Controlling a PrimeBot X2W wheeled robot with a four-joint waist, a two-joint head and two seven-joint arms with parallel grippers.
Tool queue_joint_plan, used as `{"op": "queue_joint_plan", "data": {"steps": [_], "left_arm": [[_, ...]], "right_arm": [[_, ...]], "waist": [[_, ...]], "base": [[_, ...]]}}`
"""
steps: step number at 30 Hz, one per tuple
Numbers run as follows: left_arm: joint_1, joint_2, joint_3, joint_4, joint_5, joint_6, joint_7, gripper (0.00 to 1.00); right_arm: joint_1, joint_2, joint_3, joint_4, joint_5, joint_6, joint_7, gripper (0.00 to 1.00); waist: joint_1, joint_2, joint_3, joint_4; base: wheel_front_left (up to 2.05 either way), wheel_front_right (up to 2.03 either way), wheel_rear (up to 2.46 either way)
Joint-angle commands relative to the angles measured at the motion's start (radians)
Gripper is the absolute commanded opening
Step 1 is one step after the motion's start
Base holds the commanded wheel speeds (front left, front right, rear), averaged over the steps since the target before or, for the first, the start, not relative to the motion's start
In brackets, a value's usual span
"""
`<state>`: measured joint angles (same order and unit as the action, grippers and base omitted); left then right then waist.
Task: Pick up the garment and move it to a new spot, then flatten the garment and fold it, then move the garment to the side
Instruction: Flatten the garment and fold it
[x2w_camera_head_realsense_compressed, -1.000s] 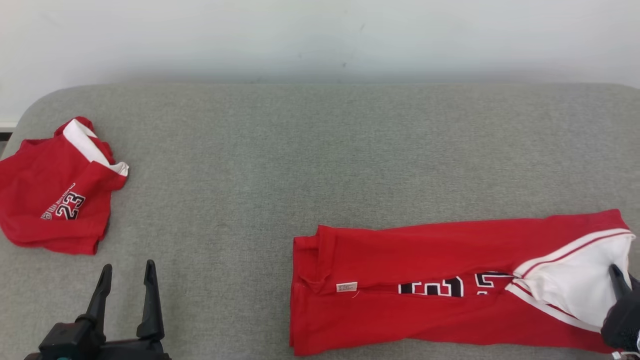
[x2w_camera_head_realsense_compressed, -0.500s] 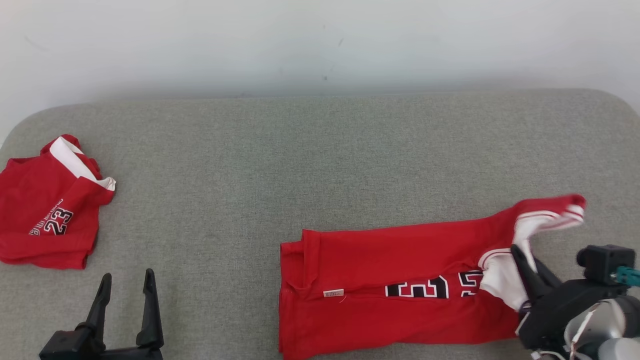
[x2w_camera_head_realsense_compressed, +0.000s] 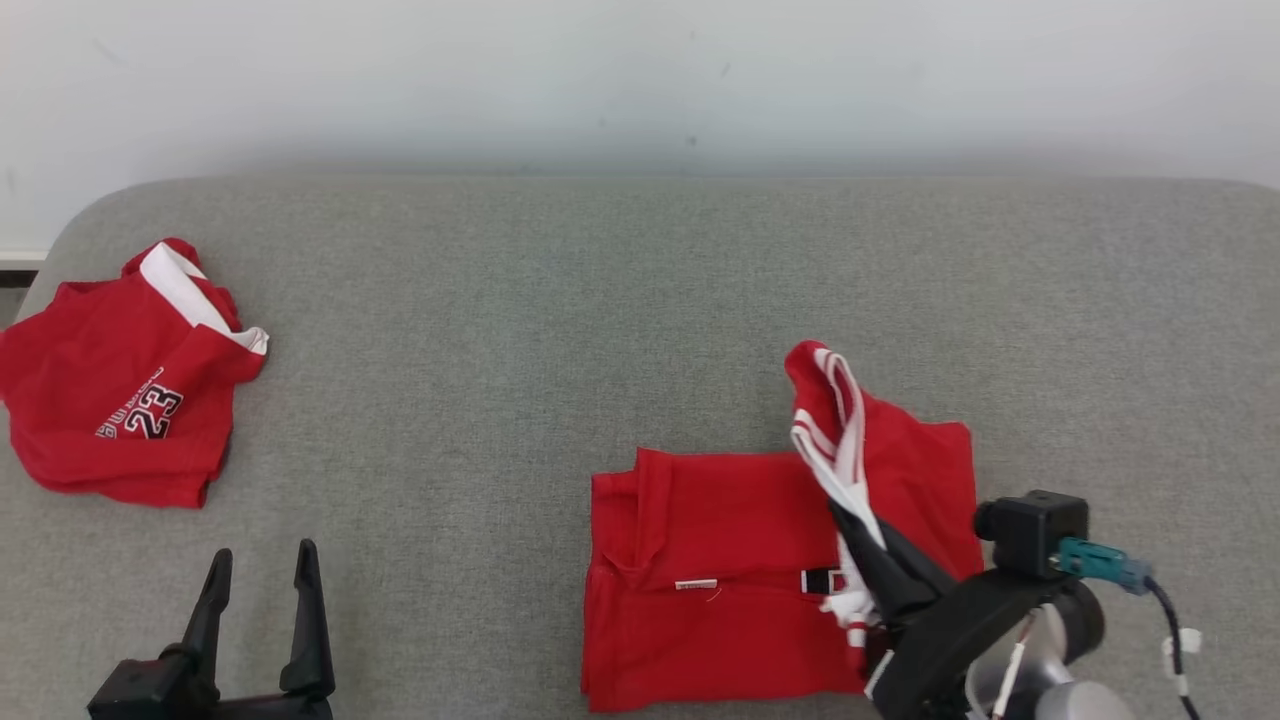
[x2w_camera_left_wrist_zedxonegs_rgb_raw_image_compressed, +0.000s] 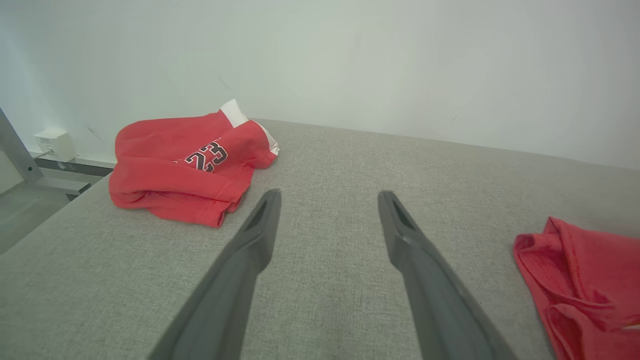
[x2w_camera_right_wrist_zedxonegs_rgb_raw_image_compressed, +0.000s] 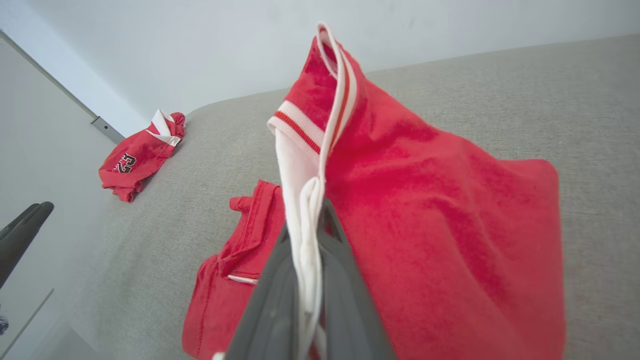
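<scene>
Setting: a grey upholstered surface (x2w_camera_head_realsense_compressed: 560, 300) with rounded corners stands against a white wall (x2w_camera_head_realsense_compressed: 600, 70).
Garment: the red cloth jersey (x2w_camera_head_realsense_compressed: 700, 620) with white striped trim (x2w_camera_head_realsense_compressed: 835, 430) lies on the near right part of the surface. Its left half rests flat, a small white label (x2w_camera_head_realsense_compressed: 695, 584) showing at the middle seam, and its right end is raised and doubled over toward the flat half.
Right gripper: the right gripper (x2w_camera_head_realsense_compressed: 838, 512) is above the surface's near right part, over the jersey's middle. Its jaws are pinched tight on the white trimmed edge, holding that end up off the surface.
Left gripper: the left gripper (x2w_camera_head_realsense_compressed: 263, 552) hangs at the surface's near left edge. Its jaws are spread wide, with nothing between them.
Also pictured: a crumpled red garment (x2w_camera_head_realsense_compressed: 120, 400) marked "23" sits at the surface's far left side, well apart from the jersey.
</scene>
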<state>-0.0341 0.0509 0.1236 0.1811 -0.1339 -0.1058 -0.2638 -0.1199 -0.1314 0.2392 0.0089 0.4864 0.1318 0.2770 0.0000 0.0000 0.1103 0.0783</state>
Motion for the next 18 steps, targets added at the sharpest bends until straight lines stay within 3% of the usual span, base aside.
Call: {"op": "queue_joint_plan", "data": {"steps": [1, 9, 18], "left_arm": [[-0.01, -0.001, -0.002, 0.004, -0.015, 0.004, -0.001, 1.0], [-0.024, 0.0, -0.017, 0.014, -0.021, 0.007, -0.001, 1.0], [-0.039, -0.001, -0.039, 0.033, -0.031, 0.008, -0.001, 1.0]], "right_arm": [[-0.011, 0.013, 0.02, 0.008, 0.001, -0.003, -0.009, 0.0], [-0.054, 0.07, 0.119, 0.103, 0.034, -0.003, -0.06, 0.0], [-0.111, 0.082, 0.215, 0.236, 0.116, -0.003, -0.16, 0.0]], "waist": [[0.0, 0.0, 0.007, 0.011], [0.0, 0.0, 0.018, 0.036], [0.0, 0.0, 0.025, 0.057]], "base": [[0.0, 0.0, 0.0], [0.0, 0.0, 0.0], [0.0, 0.0, 0.0]]}}
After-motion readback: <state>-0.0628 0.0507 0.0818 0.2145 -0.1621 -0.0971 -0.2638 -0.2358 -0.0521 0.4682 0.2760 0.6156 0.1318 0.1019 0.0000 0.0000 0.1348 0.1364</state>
